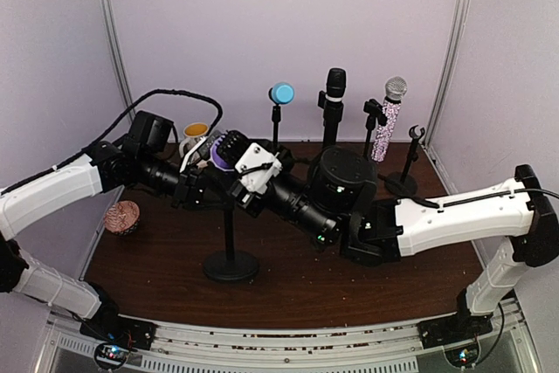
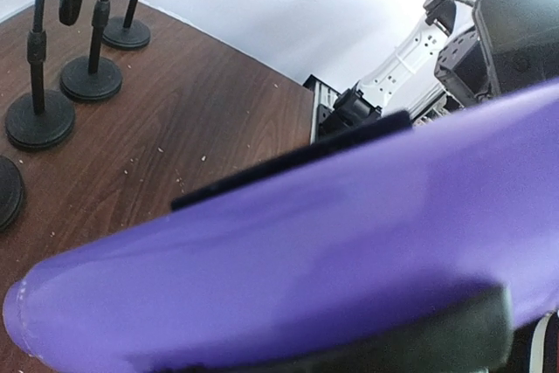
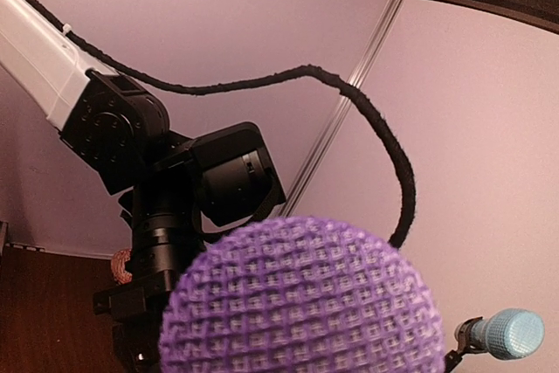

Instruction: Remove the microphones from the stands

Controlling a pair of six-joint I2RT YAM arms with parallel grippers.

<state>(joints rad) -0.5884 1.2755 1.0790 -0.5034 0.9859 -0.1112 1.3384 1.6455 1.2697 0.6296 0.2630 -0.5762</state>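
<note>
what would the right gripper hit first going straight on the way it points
Probably the left arm, beyond the purple microphone's mesh head already between its fingers and apparently very close; depth is hard to judge.

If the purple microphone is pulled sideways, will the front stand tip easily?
Probably not: the stand has a round base that looks wide and heavy. Yet it is tall and thin, so a sideways pull might rock it.
</note>
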